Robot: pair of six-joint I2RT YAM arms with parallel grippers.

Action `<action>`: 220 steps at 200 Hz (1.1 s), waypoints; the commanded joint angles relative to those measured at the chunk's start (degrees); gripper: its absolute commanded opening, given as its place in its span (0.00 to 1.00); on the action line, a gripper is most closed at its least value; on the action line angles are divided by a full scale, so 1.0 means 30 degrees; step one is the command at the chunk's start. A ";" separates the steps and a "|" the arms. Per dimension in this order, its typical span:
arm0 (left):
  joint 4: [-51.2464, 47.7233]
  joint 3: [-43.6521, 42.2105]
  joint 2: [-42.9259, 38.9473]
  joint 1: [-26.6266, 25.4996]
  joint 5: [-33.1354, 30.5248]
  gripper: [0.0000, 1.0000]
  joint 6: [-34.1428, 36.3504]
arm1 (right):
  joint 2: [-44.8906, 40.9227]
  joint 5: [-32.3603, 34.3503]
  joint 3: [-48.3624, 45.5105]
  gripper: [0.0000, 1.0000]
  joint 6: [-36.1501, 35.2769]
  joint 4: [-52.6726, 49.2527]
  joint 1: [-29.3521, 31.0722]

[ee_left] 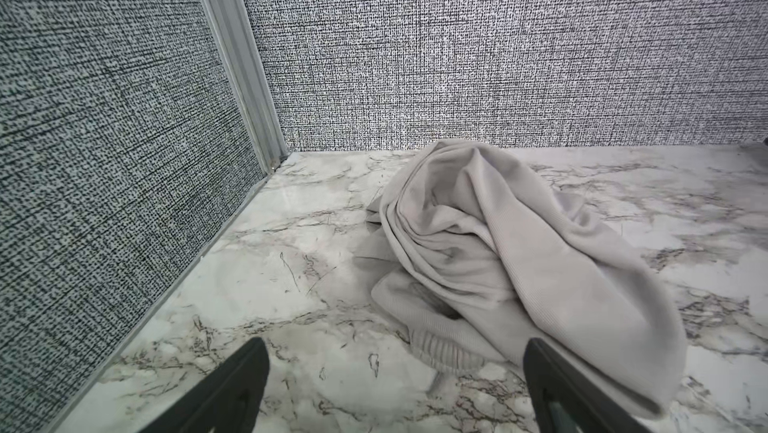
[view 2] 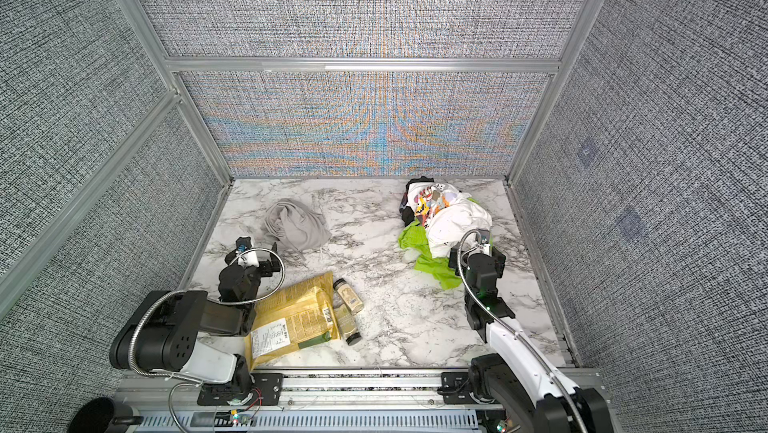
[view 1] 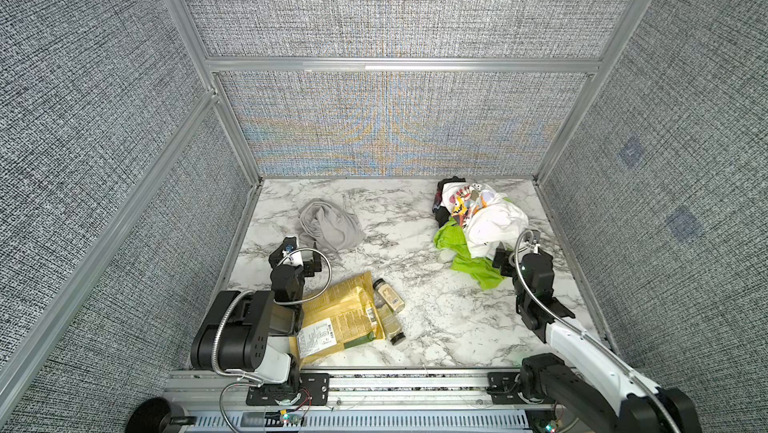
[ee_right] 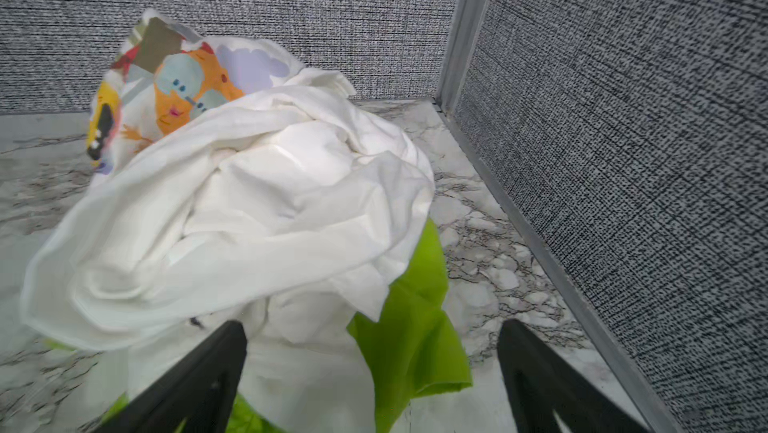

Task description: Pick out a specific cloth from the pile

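crumpled light grey soft cloth (view 1: 330, 225) lies apart from the mixed-garment pile (view 1: 478, 219); left hand (ee_left: 395, 343), right hand (ee_right: 372, 324) both wide, empty.

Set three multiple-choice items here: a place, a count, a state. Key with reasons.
1. The grey cloth lies: A in the pile; B apart from it, before the left gripper; C against a wall.
2. Spice jars beside the yellow packet: A one; B two; C four.
3. The left gripper is: A open, empty; B shut on the grey cloth; C shut on a jar.
B, bare marble between them; B, both top views show two; A, jaws wide, gripping nothing.
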 commanded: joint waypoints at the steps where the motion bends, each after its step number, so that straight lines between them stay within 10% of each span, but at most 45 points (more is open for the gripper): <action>1: 0.0634 0.0076 -0.0060 0.0020 0.0256 0.99 -0.0128 | 0.1870 -0.0355 -0.0518 0.99 -0.0595 0.5024 -0.0942; 100: 0.0694 0.0106 0.0016 0.0017 0.0271 0.99 -0.0125 | 1.0255 -0.2138 -0.0252 0.99 -0.1810 1.2003 -0.1364; 180: 0.0712 0.0060 0.0023 0.0016 0.0285 0.99 -0.0127 | 1.0117 -0.3661 0.0071 0.99 -0.1501 1.1085 -0.2072; 220: 0.0697 0.0108 0.0023 0.0037 0.0281 0.99 -0.0125 | 1.0164 -0.8577 0.0391 0.99 -0.2143 1.0530 -0.3196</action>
